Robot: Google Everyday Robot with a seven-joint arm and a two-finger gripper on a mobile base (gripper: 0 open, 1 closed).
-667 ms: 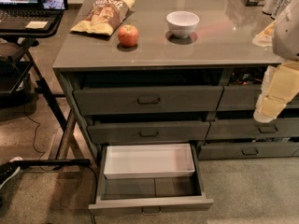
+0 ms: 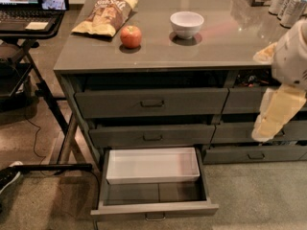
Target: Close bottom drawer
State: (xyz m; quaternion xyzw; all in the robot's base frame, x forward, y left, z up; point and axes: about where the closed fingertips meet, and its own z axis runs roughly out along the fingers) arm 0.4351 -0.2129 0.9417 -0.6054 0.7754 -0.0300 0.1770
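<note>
Comparing with a moment ago, I see the claw (image 2: 276, 114) has dropped lower at the far right, in front of the right-hand drawers (image 2: 240, 99). It is released, not clenched. The bottom drawer (image 2: 153, 208) hasn't budged: it stands pulled fully out to the near side, white tray (image 2: 152, 166) exposed. I judge the closing push hasn't begun, and the claw must first swing left to the drawer's front.

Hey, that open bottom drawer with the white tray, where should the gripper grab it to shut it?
Take the small loop handle centred on the front of the bottom drawer, coming from the front: the flat panel offers nothing else. The gripper hangs at the right, by the other stack.
</note>
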